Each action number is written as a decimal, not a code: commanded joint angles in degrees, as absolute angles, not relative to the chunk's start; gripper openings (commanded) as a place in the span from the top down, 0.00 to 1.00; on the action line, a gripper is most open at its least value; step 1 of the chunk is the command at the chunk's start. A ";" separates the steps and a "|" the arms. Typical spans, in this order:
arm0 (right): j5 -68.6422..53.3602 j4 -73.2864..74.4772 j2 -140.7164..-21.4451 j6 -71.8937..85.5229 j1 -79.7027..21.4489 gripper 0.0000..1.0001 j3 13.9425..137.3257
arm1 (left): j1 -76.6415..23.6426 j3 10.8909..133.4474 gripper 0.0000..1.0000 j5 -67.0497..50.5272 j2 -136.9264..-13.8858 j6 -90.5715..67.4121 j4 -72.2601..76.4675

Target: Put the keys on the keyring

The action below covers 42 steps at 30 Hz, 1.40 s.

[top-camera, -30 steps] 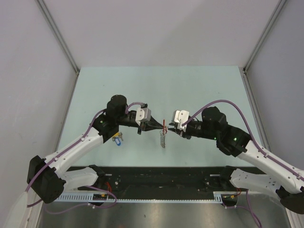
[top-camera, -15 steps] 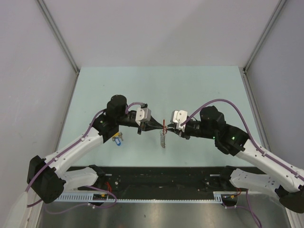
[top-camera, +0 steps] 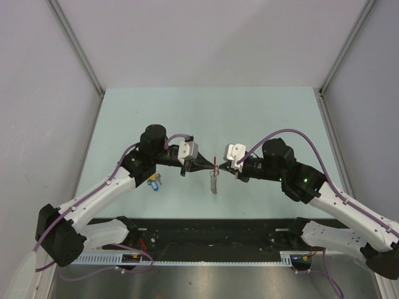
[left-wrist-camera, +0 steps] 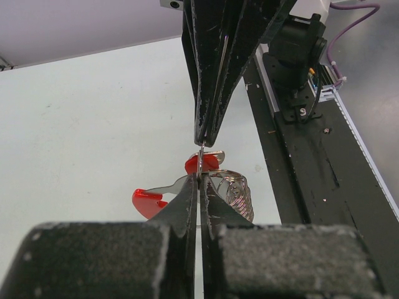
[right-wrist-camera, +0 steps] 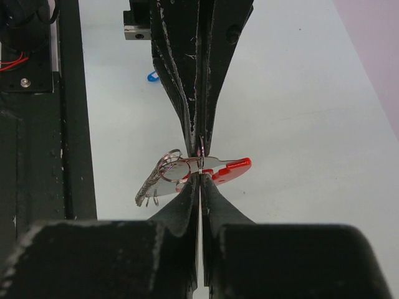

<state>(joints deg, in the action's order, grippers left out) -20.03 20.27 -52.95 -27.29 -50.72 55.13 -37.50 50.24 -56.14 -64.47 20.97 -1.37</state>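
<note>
Pale green table [top-camera: 268, 112], grey-walled booth. Blue-headed key [top-camera: 154, 182] lay beside left arm. Mid-table, left gripper [top-camera: 211, 166] and right gripper [top-camera: 219, 168] stood tip to tip, both clamped tight on keyring [top-camera: 214, 180]. Red-headed key [right-wrist-camera: 229, 167] and grey chain [right-wrist-camera: 146, 190] hung from it.

White arm links [top-camera: 93, 198], black joints [top-camera: 152, 138], purple cables [top-camera: 293, 132], scuffed black pincer fingers [left-wrist-camera: 212, 75]

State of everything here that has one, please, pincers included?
Left pincer: shut on the keyring.
Right pincer: shut on the keyring.
Keyring: held in the air between both pincers.
Red key: aloft at the pincer tips; threaded or not, unclear.
Blue key: loose on the table.
</note>
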 commanded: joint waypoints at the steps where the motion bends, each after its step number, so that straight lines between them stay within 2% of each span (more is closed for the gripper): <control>1: -21.01 17.23 -52.82 -27.42 -50.54 1.00 55.02 | -37.88 50.36 1.00 -57.75 -62.75 20.65 0.79; 23: -18.28 16.87 -52.47 -28.83 -52.21 1.00 55.02 | -37.88 51.68 1.00 -56.87 -63.98 19.43 -1.14; 42: -10.02 20.30 -53.00 -31.38 -56.60 1.00 55.11 | -37.88 51.16 1.00 -52.13 -64.43 12.31 2.45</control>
<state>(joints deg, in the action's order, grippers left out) -11.84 20.40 -53.04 -30.68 -55.75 54.85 -37.54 50.24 -54.08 -64.62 15.84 -1.93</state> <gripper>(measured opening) 0.009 0.007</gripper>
